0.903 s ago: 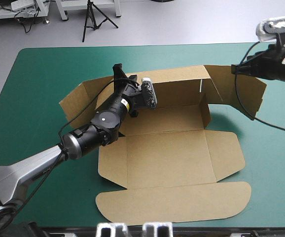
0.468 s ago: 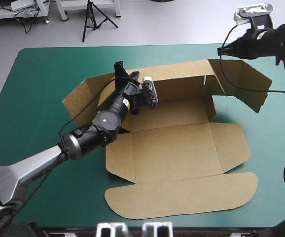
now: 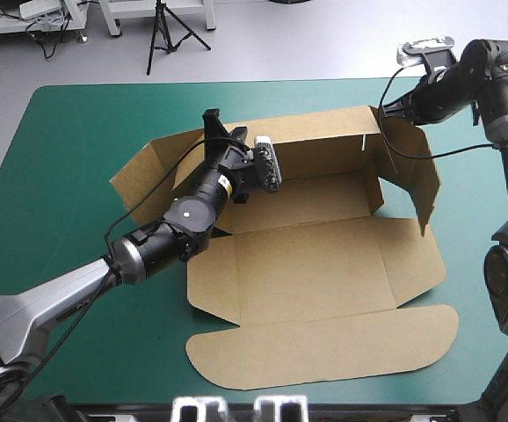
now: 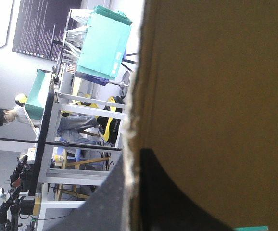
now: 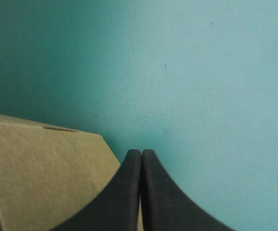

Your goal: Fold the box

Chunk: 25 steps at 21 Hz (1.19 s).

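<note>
One brown box [image 3: 324, 264], single cut sheet. On it: one rounded lid flap [image 3: 324, 352] lying flat, two end flaps [image 3: 140, 180] raised off far wall. Two grippers: left gripper [image 3: 212, 121], right gripper [image 3: 384, 110]. Two black fingers [image 5: 122, 197] apiece, four altogether. One teal-green cover [image 3: 69, 141].

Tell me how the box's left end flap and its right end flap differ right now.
The left end flap splays outward toward the table's left edge, while the right end flap angles forward toward the near edge. The right end effector sits at the right end flap's top far corner. No end effector is on the left end flap, and the left end effector clamps the back wall beside it. Both flaps are brown board, hinged to that wall, standing above the teal-green cover.
</note>
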Available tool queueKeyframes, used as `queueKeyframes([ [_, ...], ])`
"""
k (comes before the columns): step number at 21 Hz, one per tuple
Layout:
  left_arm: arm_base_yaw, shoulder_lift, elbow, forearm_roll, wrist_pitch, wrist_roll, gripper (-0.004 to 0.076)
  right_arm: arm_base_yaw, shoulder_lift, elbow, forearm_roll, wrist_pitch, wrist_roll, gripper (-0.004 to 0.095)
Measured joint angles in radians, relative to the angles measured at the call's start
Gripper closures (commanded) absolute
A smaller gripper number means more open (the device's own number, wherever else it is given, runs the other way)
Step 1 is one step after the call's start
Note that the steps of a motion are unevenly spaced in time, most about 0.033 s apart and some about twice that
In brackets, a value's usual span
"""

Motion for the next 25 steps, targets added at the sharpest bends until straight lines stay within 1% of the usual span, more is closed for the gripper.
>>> queueKeyframes([
  [7, 0.000, 0.000, 0.000, 0.000, -0.005, 0.000, 0.0733, -0.019, -0.036, 0.110, 0.086, 0.005, -0.073, 0.0927],
  [10, 0.001, 0.005, 0.000, -0.001, -0.018, 0.000, 0.0733, -0.028, -0.075, 0.196, 0.145, -0.006, -0.134, 0.0927],
  [12, 0.001, 0.027, 0.000, -0.001, -0.015, 0.000, 0.0733, -0.028, -0.117, 0.278, 0.163, -0.030, -0.167, 0.0925],
  [14, 0.001, 0.050, 0.000, 0.017, -0.032, 0.002, 0.0733, -0.034, -0.176, 0.376, 0.198, -0.078, -0.208, 0.0927],
  [15, 0.000, 0.060, 0.000, 0.028, -0.046, 0.005, 0.0733, -0.048, -0.215, 0.449, 0.245, -0.109, -0.241, 0.0927],
  [16, 0.000, 0.062, 0.000, 0.031, -0.050, 0.005, 0.0733, -0.057, -0.232, 0.480, 0.269, -0.128, -0.258, 0.0927],
  [18, 0.000, 0.068, -0.001, 0.042, -0.050, 0.007, 0.0733, -0.123, -0.304, 0.623, 0.379, -0.187, -0.357, 0.0927],
  [21, 0.000, 0.070, -0.002, 0.044, -0.050, 0.007, 0.0733, -0.197, -0.367, 0.801, 0.493, -0.253, -0.505, 0.0925],
  [22, 0.000, 0.071, -0.002, 0.044, -0.050, 0.007, 0.0733, -0.216, -0.381, 0.860, 0.547, -0.278, -0.578, 0.0925],
  [25, 0.000, 0.071, -0.002, 0.044, -0.053, 0.007, 0.0733, -0.229, -0.397, 0.971, 0.659, -0.317, -0.712, 0.0925],
])
